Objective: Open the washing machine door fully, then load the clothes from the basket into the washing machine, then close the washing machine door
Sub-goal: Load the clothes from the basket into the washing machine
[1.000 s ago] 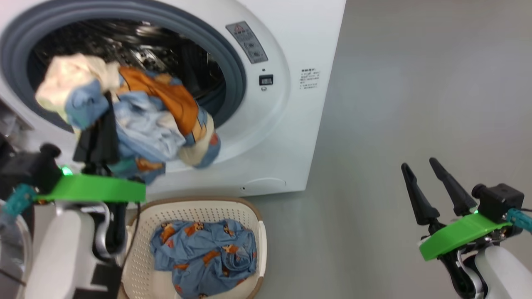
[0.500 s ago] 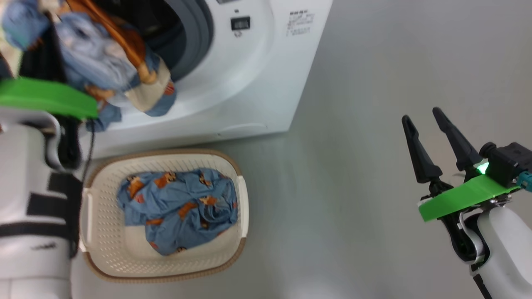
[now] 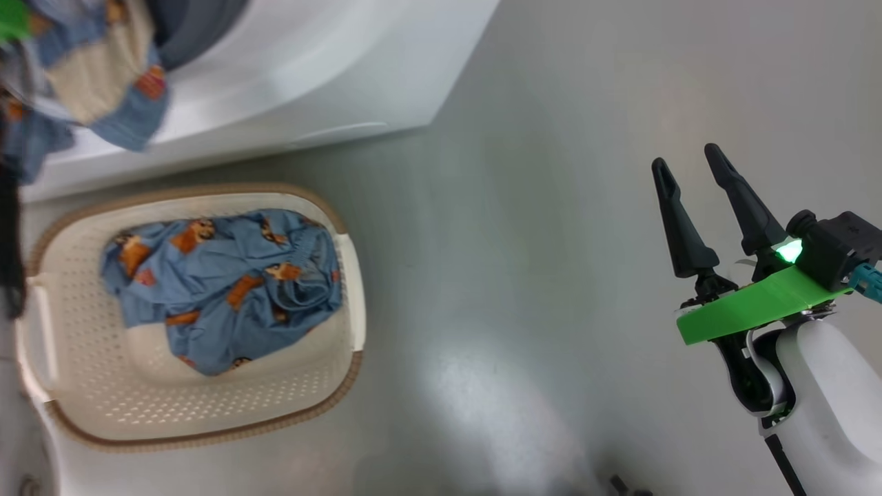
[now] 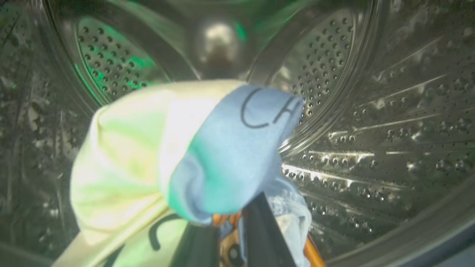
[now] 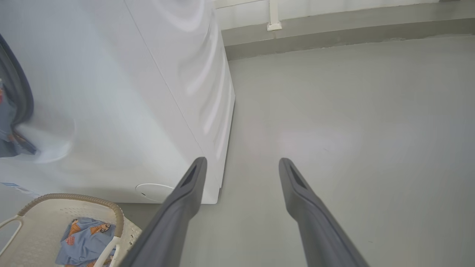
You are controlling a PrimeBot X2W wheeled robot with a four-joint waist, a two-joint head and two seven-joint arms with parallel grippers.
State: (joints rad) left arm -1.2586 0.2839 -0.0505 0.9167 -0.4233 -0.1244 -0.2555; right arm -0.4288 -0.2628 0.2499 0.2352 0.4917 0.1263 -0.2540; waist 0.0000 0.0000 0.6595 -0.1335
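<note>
Swinging down and to the robot's right since a second ago, the head camera now leaves the big white front-loading washing machine (image 3: 310, 62) as a strip across the top left of its view. That slide is the camera's, not the things'. Meanwhile the left gripper (image 4: 226, 226) has carried its load from in front of the opening into the mouth of the machine. Its two dark fingers are clenched close together on the clothes (image 4: 178, 155), a soft bundle of cream-white cloth with black lettering and light blue cloth, with a scrap of orange-brown print between the fingers. The bundle droops over the fingertips, with the steel perforated drum (image 4: 371, 111) all around it in the left wrist view. A blurred fold of it hangs at the top left of the head view. Just in front of the machine, on the smooth grey floor (image 3: 517, 275), stands the small rectangular cream-white plastic basket (image 3: 83, 393) with perforated sides and a brown woven-look rim. One crumpled light blue garment (image 3: 220, 282) with orange-brown cartoon animals lies inside it. The right gripper (image 3: 685, 157) hangs over bare floor, well apart from the basket, its long dark fingers spread wide and empty as before.
</note>
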